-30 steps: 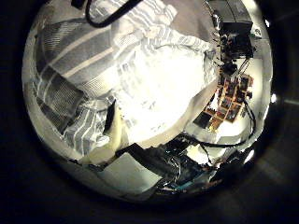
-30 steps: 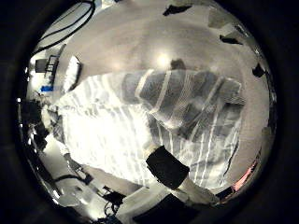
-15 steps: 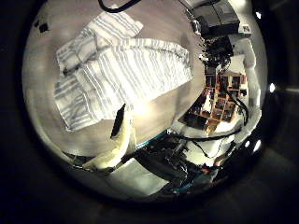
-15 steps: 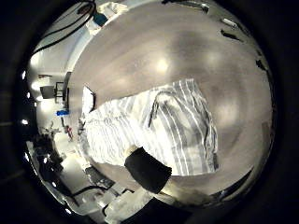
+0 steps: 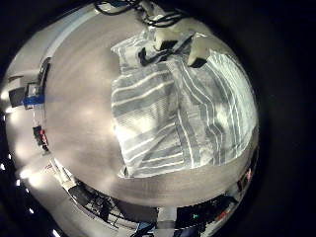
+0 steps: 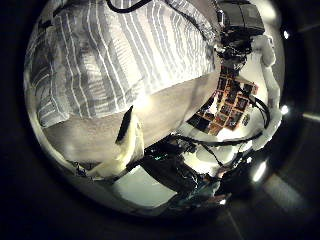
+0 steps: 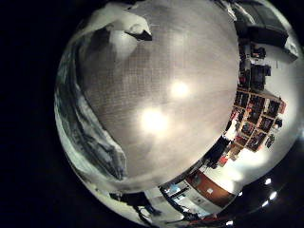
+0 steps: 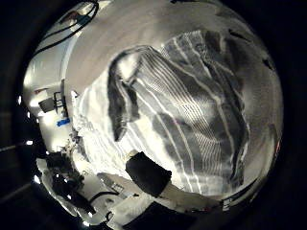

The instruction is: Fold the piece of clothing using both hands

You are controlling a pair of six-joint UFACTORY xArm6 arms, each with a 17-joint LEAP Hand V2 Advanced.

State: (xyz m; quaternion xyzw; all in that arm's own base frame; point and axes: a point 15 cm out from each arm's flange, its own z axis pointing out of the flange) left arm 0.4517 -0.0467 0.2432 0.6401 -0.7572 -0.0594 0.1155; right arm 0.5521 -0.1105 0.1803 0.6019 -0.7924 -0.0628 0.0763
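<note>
The shirt (image 5: 183, 104), a striped piece of clothing with light and dark bands, lies spread on the table (image 5: 84, 109), partly folded, with one layer lapped over another. In the left little finger side palm view a hand (image 5: 168, 41) rests at one edge of the shirt, its pale fingers lying on the cloth; which hand it is cannot be told, nor whether those fingers pinch the cloth. In the left thumb side palm view the shirt (image 6: 120, 55) fills much of the picture, so it is close under that palm, and a pale finger (image 6: 127, 140) of the left hand sticks out straight over the bare table (image 6: 160, 115) beside the cloth edge, holding nothing. In the right thumb side palm view the shirt (image 8: 182, 105) lies wrinkled under the palm, with a sleeve folded across it, and a dark fingertip (image 8: 149, 174) of the right hand hangs over the cloth; its grip cannot be told. The right little finger side palm view shows mostly bare table (image 7: 161, 85), with the shirt (image 7: 90, 128) along one side.
</note>
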